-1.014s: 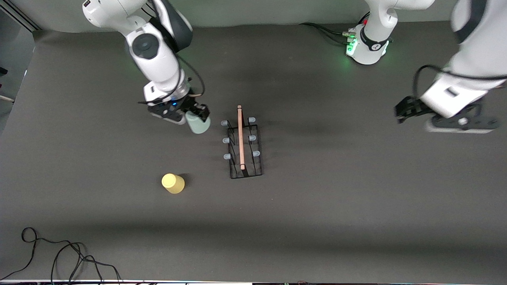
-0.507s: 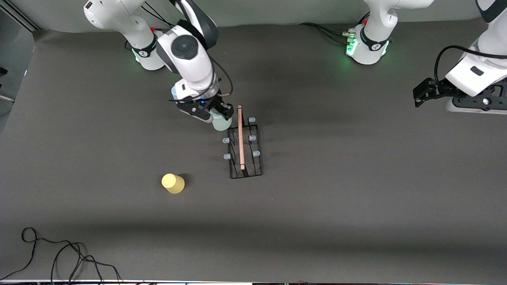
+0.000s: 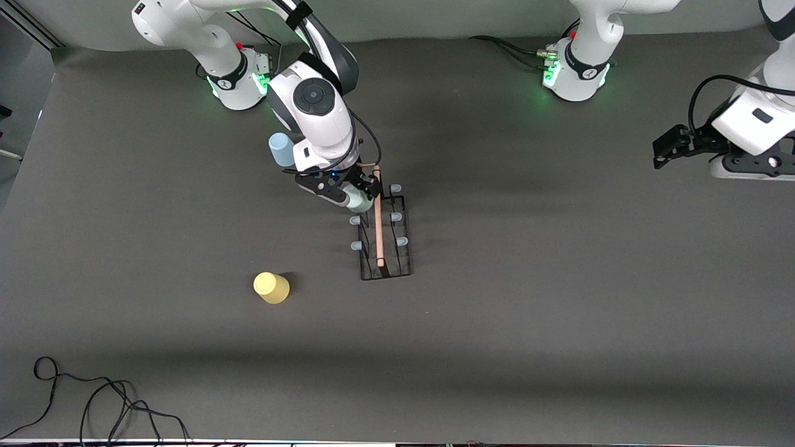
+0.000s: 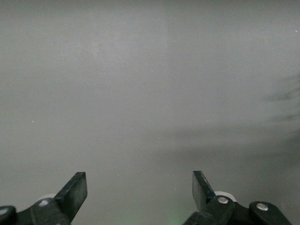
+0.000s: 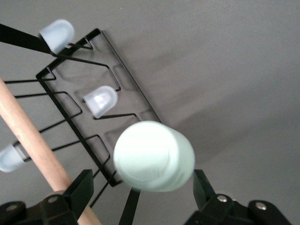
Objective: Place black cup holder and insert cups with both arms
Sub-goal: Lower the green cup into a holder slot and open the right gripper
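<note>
The black cup holder (image 3: 385, 233) stands on the desk (image 3: 559, 310) right under the right tool (image 3: 359, 194), its wooden rod handle (image 3: 377, 217) running along the top and pale-capped pegs (image 5: 100, 101) sticking out on both sides. The pale green cup (image 5: 154, 155) sits upside down between the right tool's fingers (image 5: 77, 192), over the peg at the end of the rack closest to the arm bases, on the side toward the right arm's end of the desk. In the right wrist view the left finger stands apart from the cup with a gap showing and the right one is at the cup's edge, so the tool is spread wide and not squeezing it. Whether the cup already rests on the peg I cannot tell.

The light blue cup (image 3: 281, 149) is on the desk just beside the right arm's wrist, partly hidden by it. The yellow cup (image 3: 271, 288) lies well away from that tool, nearer the front camera.

The left tool (image 4: 139, 192) waits in the air above bare desk at the left arm's end, fingers spread wide and holding nothing.
</note>
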You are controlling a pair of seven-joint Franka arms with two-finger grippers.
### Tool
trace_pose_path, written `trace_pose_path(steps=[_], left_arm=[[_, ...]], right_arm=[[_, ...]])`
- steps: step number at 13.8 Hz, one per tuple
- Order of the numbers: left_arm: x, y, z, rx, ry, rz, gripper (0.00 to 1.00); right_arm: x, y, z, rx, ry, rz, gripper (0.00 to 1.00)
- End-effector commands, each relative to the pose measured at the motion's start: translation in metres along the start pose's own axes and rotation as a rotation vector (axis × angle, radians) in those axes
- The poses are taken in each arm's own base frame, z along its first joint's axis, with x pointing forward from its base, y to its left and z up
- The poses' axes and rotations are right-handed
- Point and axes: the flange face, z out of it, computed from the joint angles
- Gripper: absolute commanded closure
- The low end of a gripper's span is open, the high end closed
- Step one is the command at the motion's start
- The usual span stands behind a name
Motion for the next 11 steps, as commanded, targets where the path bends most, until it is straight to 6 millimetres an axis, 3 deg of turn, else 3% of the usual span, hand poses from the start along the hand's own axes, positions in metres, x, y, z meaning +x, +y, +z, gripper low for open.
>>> trace_pose_path(steps=[1, 5, 7, 9, 11], left_arm=[[0.004, -0.010, -0.003, -0.012, -0.023, -0.006, 0.00], [0.004, -0.013, -0.002, -0.012, -0.023, -0.012, 0.00], [0.004, -0.015, -0.003, -0.012, -0.021, -0.013, 0.00], [0.003, -0.013, -0.003, -0.009, -0.023, -0.018, 0.00], [0.003, -0.017, -0.002, -0.008, -0.025, -0.017, 0.00]], right_arm=[[0.013, -0.007, -0.021, 0.033, 0.017, 0.011, 0.04], [0.100, 0.027, -0.056, 0.005, 0.047, -0.138, 0.04], [0.149, 0.051, -0.061, -0.005, 0.066, -0.197, 0.03], [0.195, 0.078, -0.042, -0.026, 0.090, -0.236, 0.01], [0.234, 0.098, -0.008, -0.004, 0.119, -0.223, 0.00]])
